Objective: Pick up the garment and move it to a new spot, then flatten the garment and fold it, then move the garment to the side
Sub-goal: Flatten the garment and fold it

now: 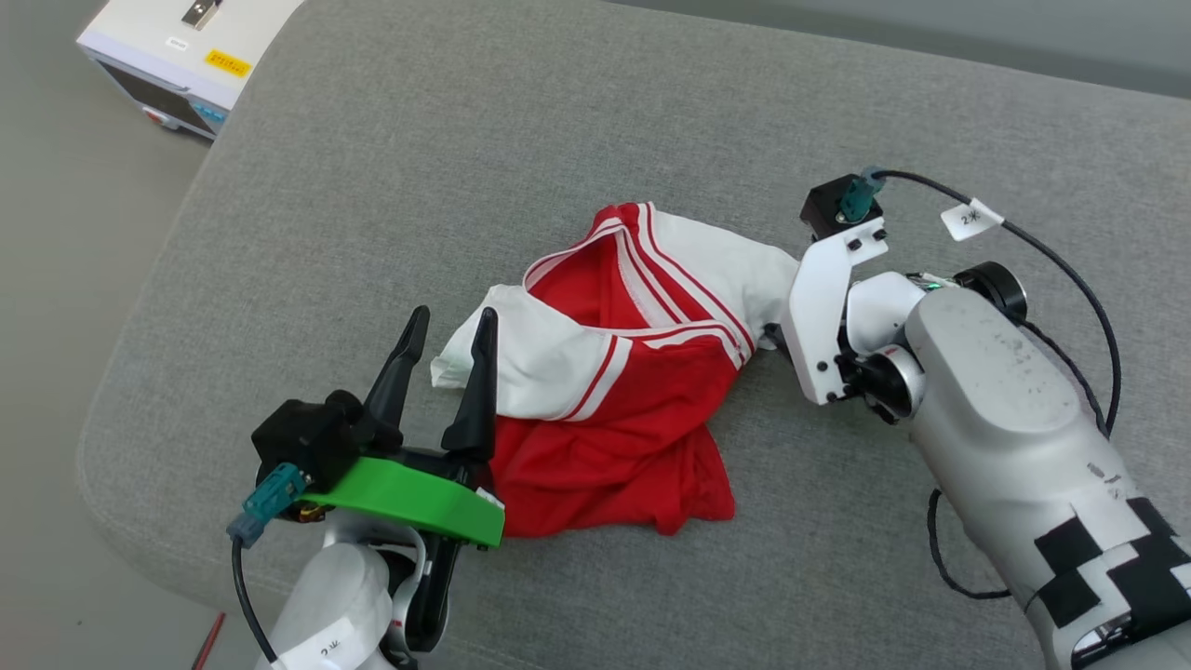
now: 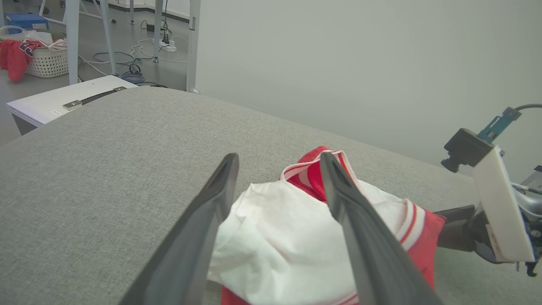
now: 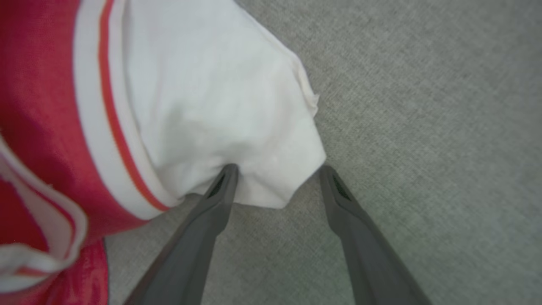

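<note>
The garment (image 1: 614, 372) lies crumpled in the middle of the grey cushioned surface (image 1: 558, 121), red body below and white sleeves with red-and-white striped trim above. My left gripper (image 1: 451, 326) stands open at its left edge, fingers raised on either side of a white sleeve corner (image 2: 279, 228). In the left wrist view the left gripper (image 2: 278, 159) has the sleeve behind its fingers. My right gripper (image 3: 277, 169) is open and low at the garment's right side. Its tips straddle the hem of the other white sleeve (image 3: 190, 97); one fingertip (image 3: 228, 173) touches the cloth. Nothing is held.
A white box (image 1: 186, 56) stands off the surface's far left corner. The cushion's rounded edge runs along the left and front. Beyond it, the left wrist view has a basket of clothes (image 2: 46, 61), metal legs and floor cables. A plain wall rises behind.
</note>
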